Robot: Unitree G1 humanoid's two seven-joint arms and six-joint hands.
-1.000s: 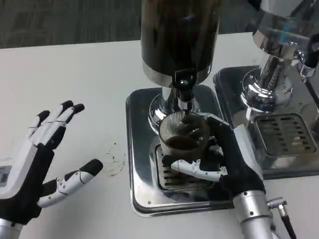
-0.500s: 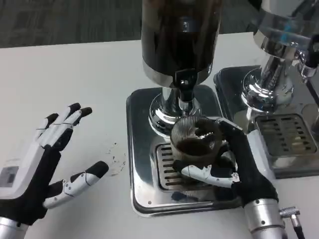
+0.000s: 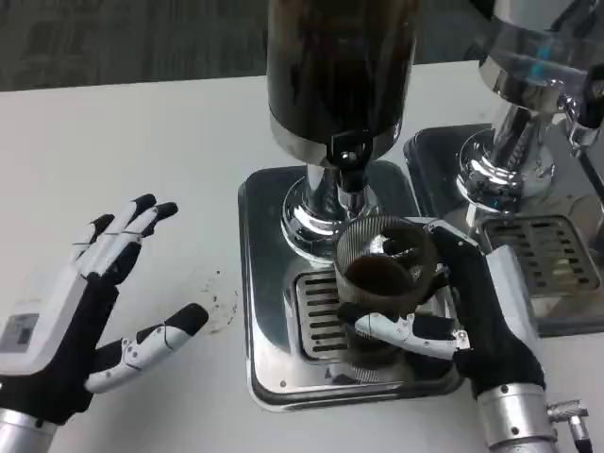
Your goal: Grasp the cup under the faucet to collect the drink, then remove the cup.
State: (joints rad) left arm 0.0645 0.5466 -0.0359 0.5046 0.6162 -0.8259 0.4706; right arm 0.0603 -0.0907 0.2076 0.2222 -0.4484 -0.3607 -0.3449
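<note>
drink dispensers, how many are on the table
2. One dark dispenser stands at centre, above the cup held by the right hand. A second dispenser stands at the right edge, partly cut off.

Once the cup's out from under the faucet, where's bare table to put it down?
Bare table lies left of the drip tray, beyond the open left hand. Right of the cup in the right hand it's crowded: second dispenser.

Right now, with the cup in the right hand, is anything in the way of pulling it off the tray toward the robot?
Nothing visible blocks it. The right hand holds the cup over the drip tray, offset from the faucet.
</note>
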